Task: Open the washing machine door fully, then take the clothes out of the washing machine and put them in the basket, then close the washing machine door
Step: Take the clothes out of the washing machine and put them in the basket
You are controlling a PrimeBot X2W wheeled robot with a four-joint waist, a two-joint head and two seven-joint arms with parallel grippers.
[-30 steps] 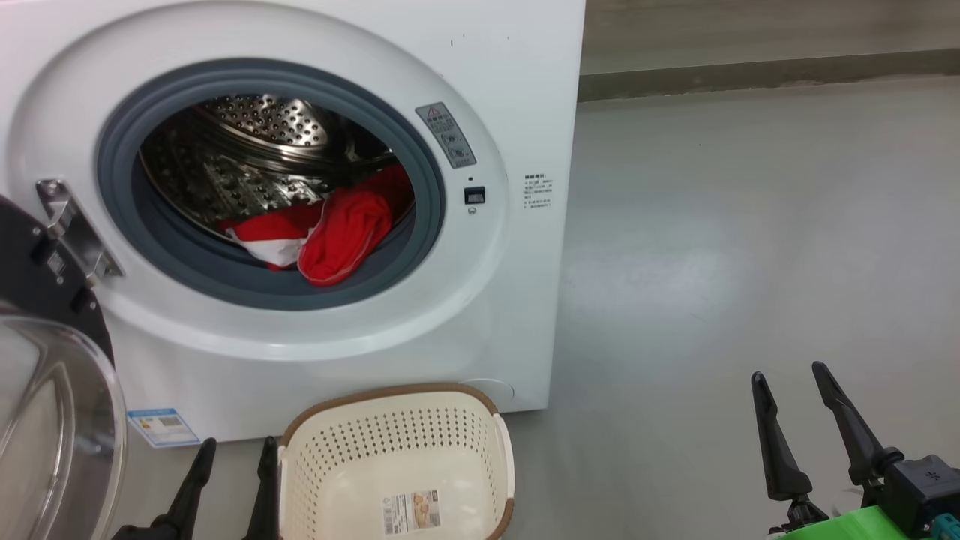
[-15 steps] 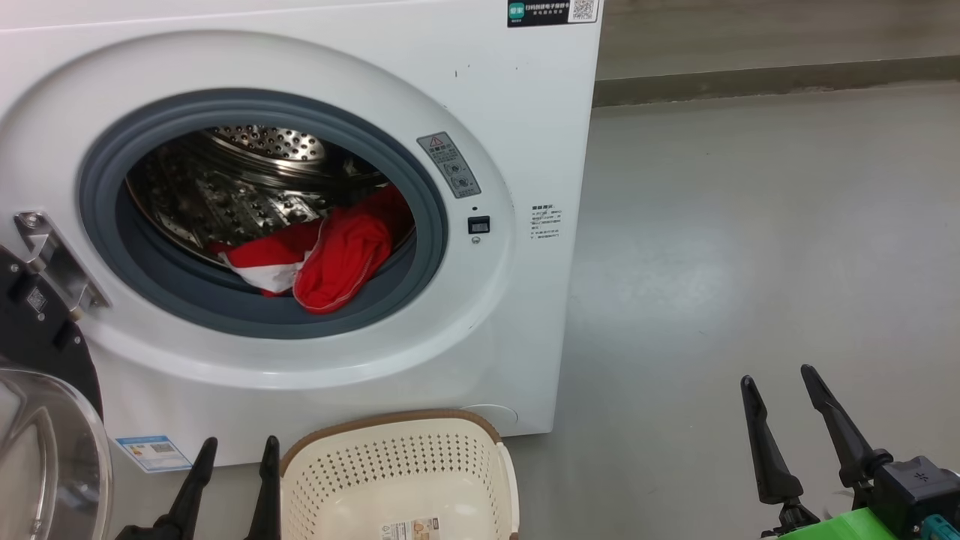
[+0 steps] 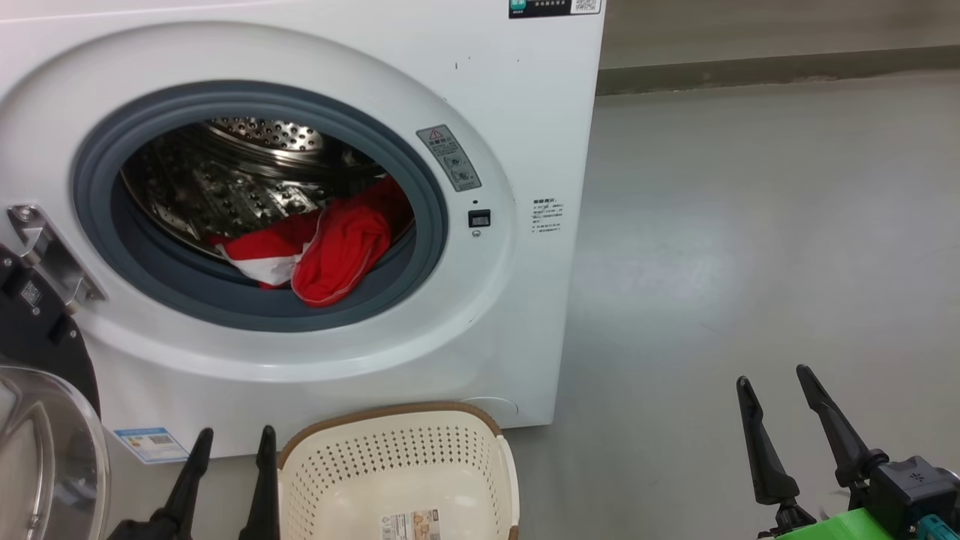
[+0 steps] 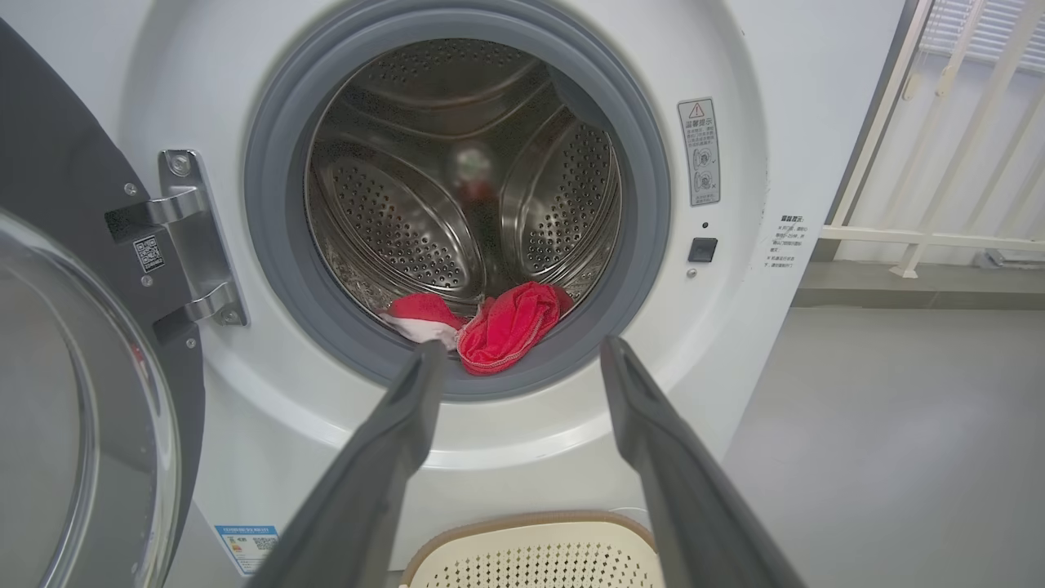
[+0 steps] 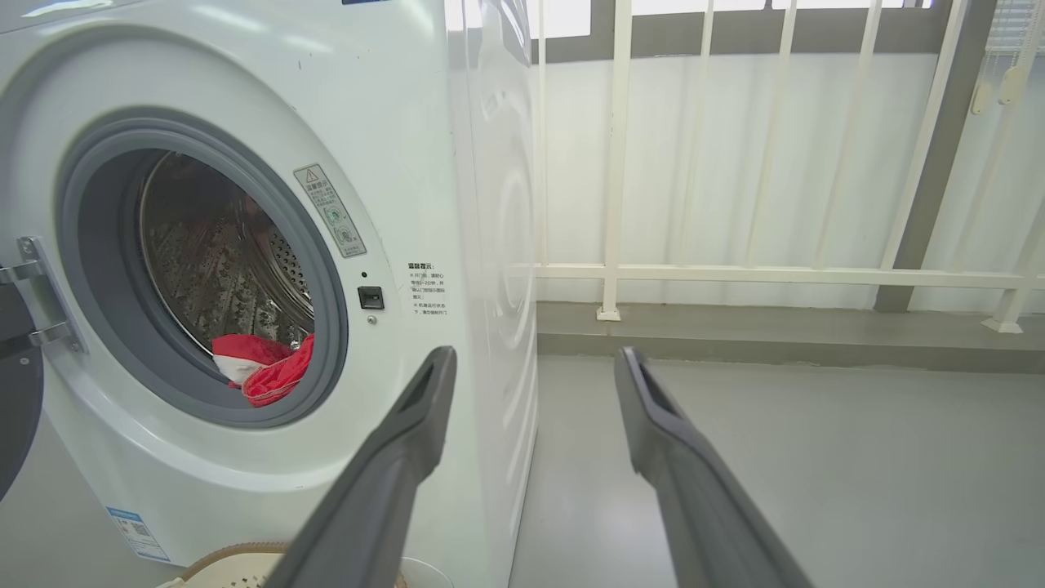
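The washing machine door [image 3: 41, 352] is open; unloading the clothes [image 3: 337, 247] is in hand. Left tool [image 3: 236, 433] and right tool [image 3: 773, 375] are wide, empty. One must reach into the drum [image 3: 225, 180].

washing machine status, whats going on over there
Open and empty: left gripper, right gripper. Red clothes in the drum, door wide open at left. Below the opening, basket, no clothes in it.

Clothes [image 3: 330, 251] in washing machine [image 3: 517, 97], door [image 3: 41, 420] open at left, basket [image 3: 390, 454] on floor [image 3: 750, 225] before it
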